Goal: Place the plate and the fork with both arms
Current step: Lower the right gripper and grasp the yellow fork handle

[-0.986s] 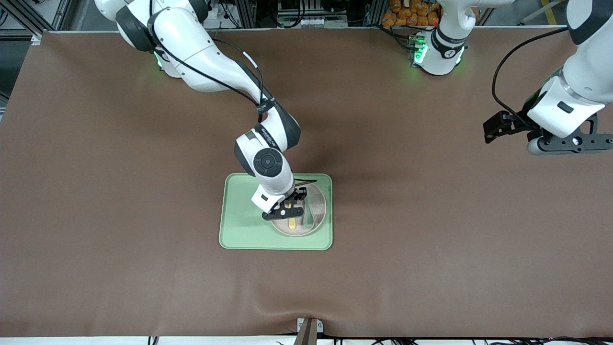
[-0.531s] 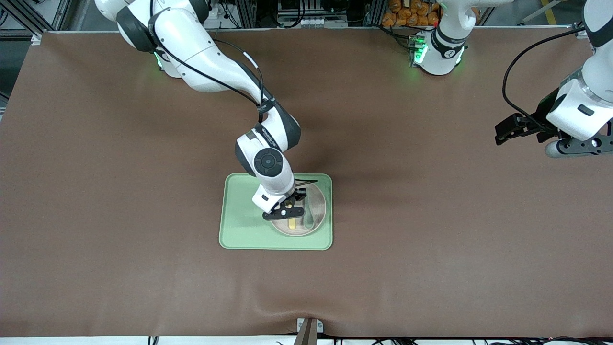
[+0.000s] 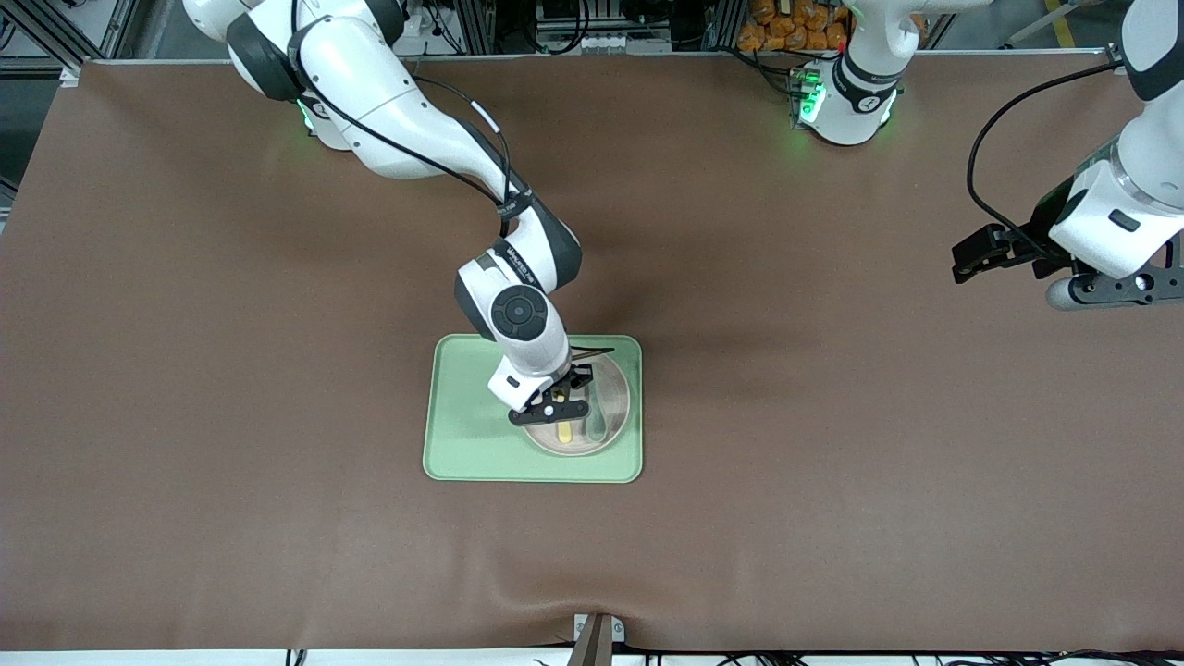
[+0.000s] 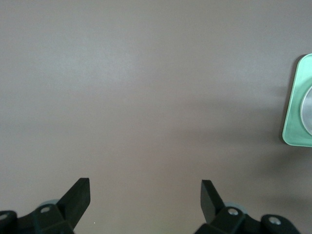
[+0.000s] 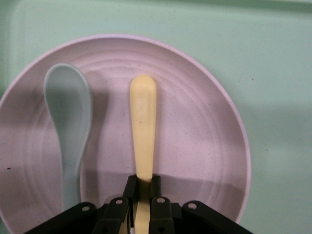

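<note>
The off-white plate (image 3: 618,403) lies on the light-green tray (image 3: 467,435), at the tray's end toward the left arm. My right gripper (image 3: 557,413) is low over the plate and shut on the pale-yellow fork (image 3: 564,431). In the right wrist view the fingers (image 5: 143,187) pinch the fork (image 5: 143,122), whose handle stretches over the plate (image 5: 195,146); its tines are hidden. A grey-green spoon (image 5: 68,117) lies in the plate beside the fork. My left gripper (image 3: 1105,289) is open and empty (image 4: 145,192) above bare table at the left arm's end.
The spoon (image 3: 597,414) shows beside the fork in the front view. The tray's corner (image 4: 296,112) shows at the edge of the left wrist view. Brown matting (image 3: 832,444) covers the whole table around the tray.
My left arm has drawn away from the tray toward its own end of the table. My right gripper has stayed over the plate and has just closed on the fork.
</note>
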`<state>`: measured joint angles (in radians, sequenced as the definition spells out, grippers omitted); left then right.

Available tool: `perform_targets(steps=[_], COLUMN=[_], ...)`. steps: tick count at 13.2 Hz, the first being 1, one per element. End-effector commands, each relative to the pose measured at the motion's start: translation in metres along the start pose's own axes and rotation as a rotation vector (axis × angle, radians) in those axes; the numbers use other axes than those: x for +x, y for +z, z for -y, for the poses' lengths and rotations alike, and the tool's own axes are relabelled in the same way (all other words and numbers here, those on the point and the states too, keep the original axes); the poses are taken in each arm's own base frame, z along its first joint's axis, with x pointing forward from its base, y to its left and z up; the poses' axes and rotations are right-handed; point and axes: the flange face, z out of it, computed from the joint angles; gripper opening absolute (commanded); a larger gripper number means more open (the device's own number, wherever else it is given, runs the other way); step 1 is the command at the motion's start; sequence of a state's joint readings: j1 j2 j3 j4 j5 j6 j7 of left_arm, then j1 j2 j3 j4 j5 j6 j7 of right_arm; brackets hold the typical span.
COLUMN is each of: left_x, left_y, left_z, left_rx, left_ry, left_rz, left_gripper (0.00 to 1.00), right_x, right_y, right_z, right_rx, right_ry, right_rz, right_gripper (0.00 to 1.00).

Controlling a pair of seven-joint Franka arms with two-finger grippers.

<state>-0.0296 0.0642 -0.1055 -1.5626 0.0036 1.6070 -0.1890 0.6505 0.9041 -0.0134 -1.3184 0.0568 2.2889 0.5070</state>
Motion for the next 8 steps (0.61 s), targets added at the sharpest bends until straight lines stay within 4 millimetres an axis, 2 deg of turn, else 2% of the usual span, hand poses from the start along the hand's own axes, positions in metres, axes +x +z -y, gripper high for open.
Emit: perform_targets(steps=[1,4,5,6,8], left_x=[0.003,0.001,0.000,0.000,-0.003], left_y=[-0.010,-0.009,-0.010,-0.010,-0.015], left_z=[-0.008,-0.005,-0.004,-0.004,0.000], left_rx=[-0.007,-0.004,-0.004,-0.004,-0.004], left_ry=[-0.005,-0.026,-0.028,-0.029,-0.035], left_rz=[-0.011,-0.001,-0.001,-0.002,-0.008], left_gripper=[1.00,1.00,1.00,1.00,1.00], right_x=[0.009,0.013,0.017,0.023,0.042], right_y=[-0.007,-0.023,-0.031,-0.036,-0.060], right_z=[-0.001,-0.003,-0.009,-0.018,-0.050], right_rx=[-0.006,0.000,-0.005,-0.004,0.014], right_ry=[0.017,0.027,0.036,0.054,0.101], right_rz=[-0.021,-0.015,-0.004,0.003,-0.015], right_gripper=[0.00,0.00,0.00,0.00,0.00])
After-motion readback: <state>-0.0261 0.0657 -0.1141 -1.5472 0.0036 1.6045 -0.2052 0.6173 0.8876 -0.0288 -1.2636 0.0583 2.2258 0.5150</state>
